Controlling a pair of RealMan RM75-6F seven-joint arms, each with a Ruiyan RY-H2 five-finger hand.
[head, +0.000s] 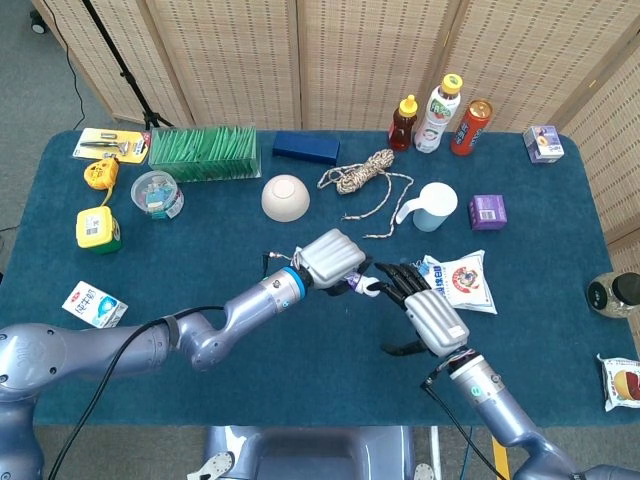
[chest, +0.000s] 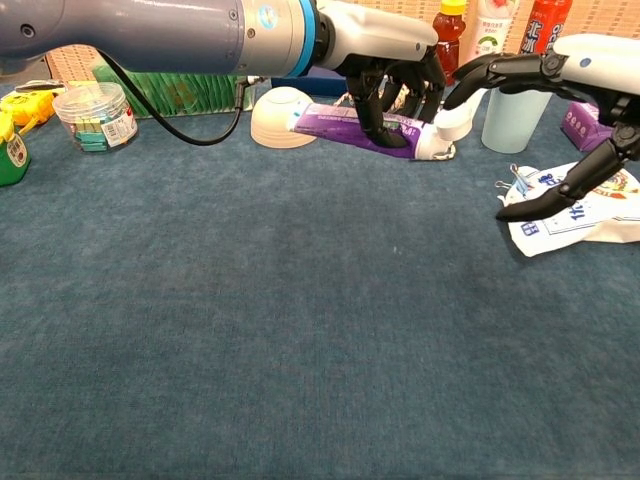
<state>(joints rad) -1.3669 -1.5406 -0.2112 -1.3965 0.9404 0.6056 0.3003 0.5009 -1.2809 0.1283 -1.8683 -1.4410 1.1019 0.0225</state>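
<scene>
Purple plastic tube: the soft purple tube with an open white flip-top cap (chest: 370, 128) sits crosswise in my left hand (chest: 385, 60), held well above the counter, cap end pointing toward my right side
Left hand: fingers curled down around the tube's body, holding it firmly; in the head view the silver back of the hand (head: 331, 259) covers most of the tube
Right hand: my right hand (chest: 560, 85) has its dark fingers spread and stretched toward the white cap (chest: 437, 135); fingertips look to be at the cap, but I cannot tell whether they grip it yet
Step in hand: I judge this as bringing the second hand onto the cap while the first steadies the tube
Next move: calls for a fingertip push to shut the flip-top cap, with the tube kept level so the soft body does not buckle
Blue cloth counter: matte, felt-like cover (chest: 300, 340), slightly mottled
White printed pouch: crinkly flat bag (chest: 580, 205) lying under my right thumb, not touched as far as I can see
Cream bowl: smooth, upturned dome (chest: 278, 117) just behind the tube's tail
</scene>
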